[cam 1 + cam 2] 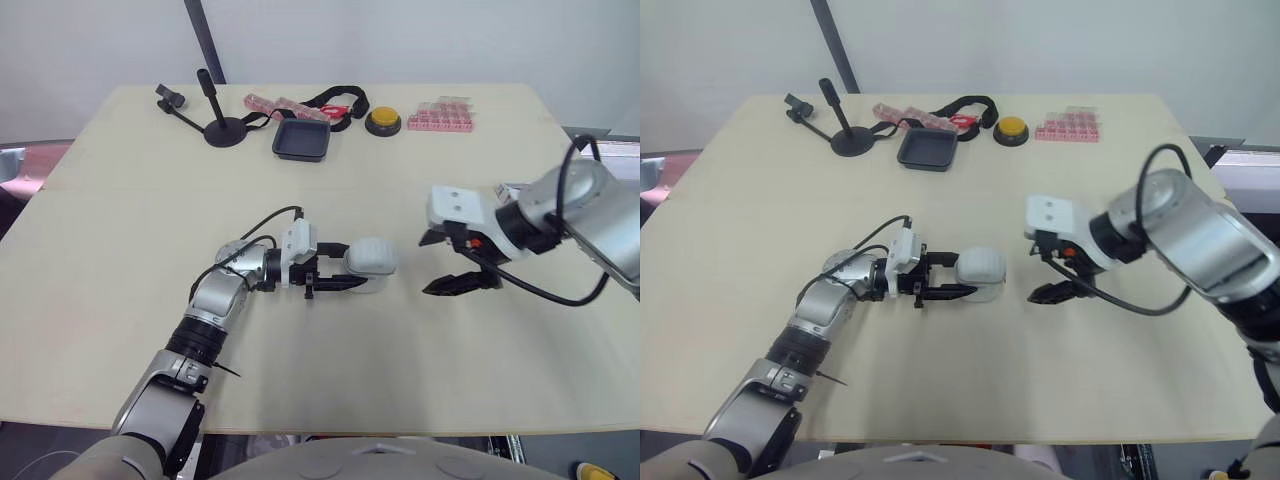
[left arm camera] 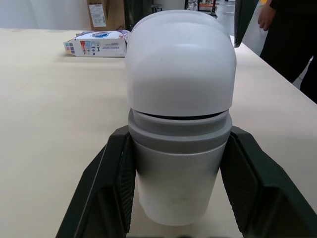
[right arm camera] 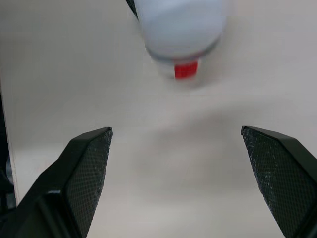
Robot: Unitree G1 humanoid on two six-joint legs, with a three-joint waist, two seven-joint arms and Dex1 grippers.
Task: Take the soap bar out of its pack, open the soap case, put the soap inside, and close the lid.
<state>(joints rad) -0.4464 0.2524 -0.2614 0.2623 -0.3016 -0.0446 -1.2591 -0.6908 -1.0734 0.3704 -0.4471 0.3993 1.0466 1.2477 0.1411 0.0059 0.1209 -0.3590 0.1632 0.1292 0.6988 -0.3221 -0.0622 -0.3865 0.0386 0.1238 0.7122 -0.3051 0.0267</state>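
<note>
Left wrist view: the left claw (image 2: 179, 136) clamps the case (image 2: 181, 163) across its grey band, one black finger flat on either side. The lid (image 2: 181, 64) ahead of the fingers is a smooth white dome, with a dark seam under it. The right claw (image 1: 430, 265) is spread wide just beyond the lid end, apart from it, facing a small red latch (image 3: 186, 70); its pads are finely cross-hatched. Bare matte table (image 1: 120, 250) lies open around both claws. The pack (image 2: 96, 43), a printed carton, lies well past the case.

Lab, bare test table (image 1: 120, 250), yellow push-button (image 1: 383, 120)
</note>
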